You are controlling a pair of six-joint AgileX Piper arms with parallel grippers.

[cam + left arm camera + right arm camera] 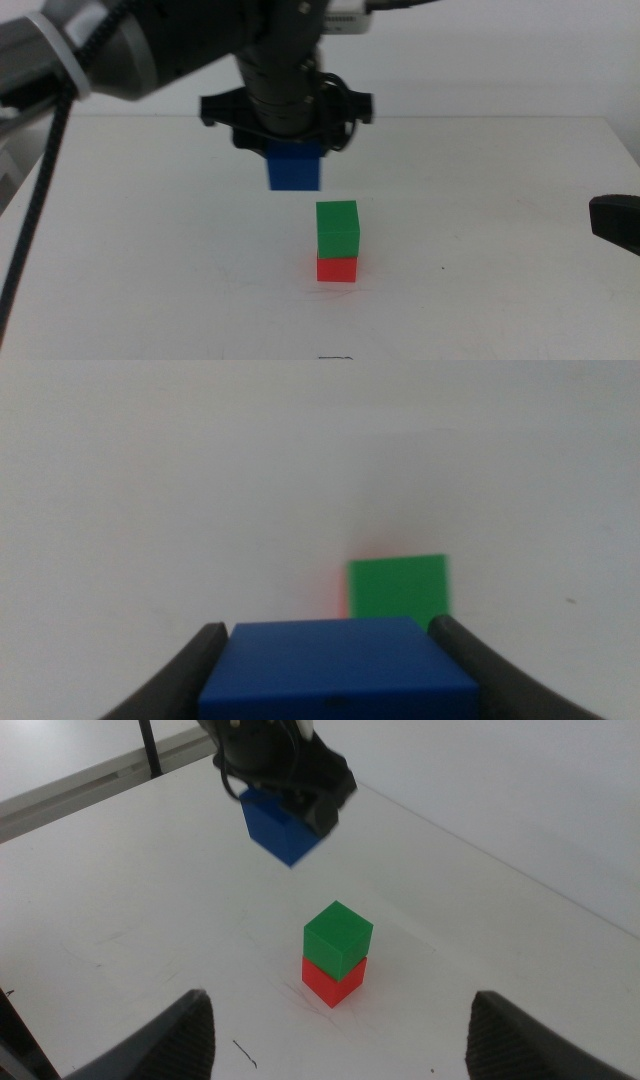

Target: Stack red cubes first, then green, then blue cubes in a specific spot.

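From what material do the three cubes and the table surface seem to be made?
Blue cube, green cube, red cube: probably plastic or painted wood; flat matte faces without gloss. Table: smooth white laminate-like surface, faintly scuffed. Left gripper holds the blue one.

The white surface (150, 260) was plain and matte, with a few faint dark scuffs near its front edge. A pale wall (480, 60) stood behind it. A dark thin post (150, 745) rose beyond its far edge.
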